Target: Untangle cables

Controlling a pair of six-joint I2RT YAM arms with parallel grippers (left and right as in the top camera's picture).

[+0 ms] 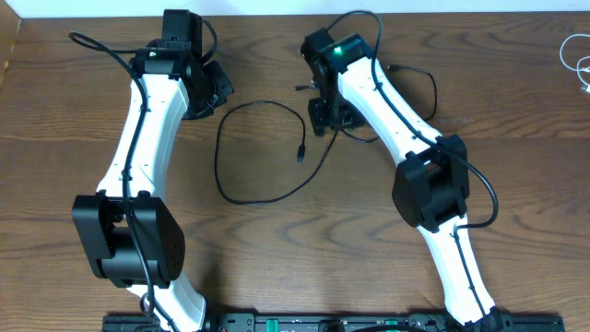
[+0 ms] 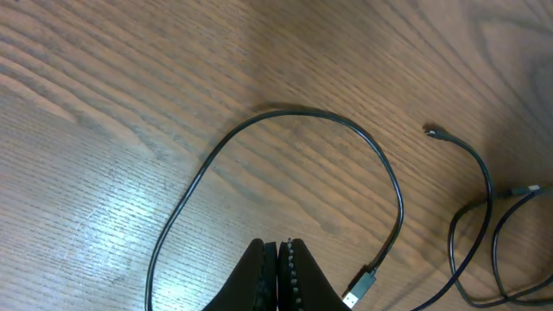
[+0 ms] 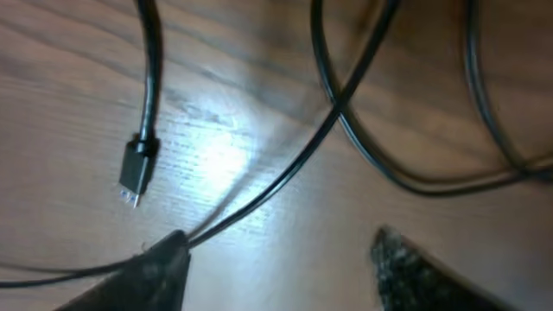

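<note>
A thin black cable point(image 1: 221, 166) lies in a wide loop at the table's middle, its plug point(image 1: 302, 150) inside the loop. My left gripper point(image 1: 219, 92) is shut and empty above the loop's top left; the left wrist view shows its jaws point(image 2: 278, 259) pressed together over the cable point(image 2: 285, 112) and its USB plug point(image 2: 361, 288). My right gripper point(image 1: 323, 115) is open, low over the table. In the right wrist view point(image 3: 281, 246) the black cable point(image 3: 285, 173) runs against its left finger, with a plug point(image 3: 136, 173) nearby. A second black cable point(image 1: 434, 94) curls behind the right arm.
A white cable point(image 1: 564, 53) lies at the far right edge, apart from the black ones. The arms' thicker black wires run along both arms. The wooden table point(image 1: 516, 184) fills the view.
</note>
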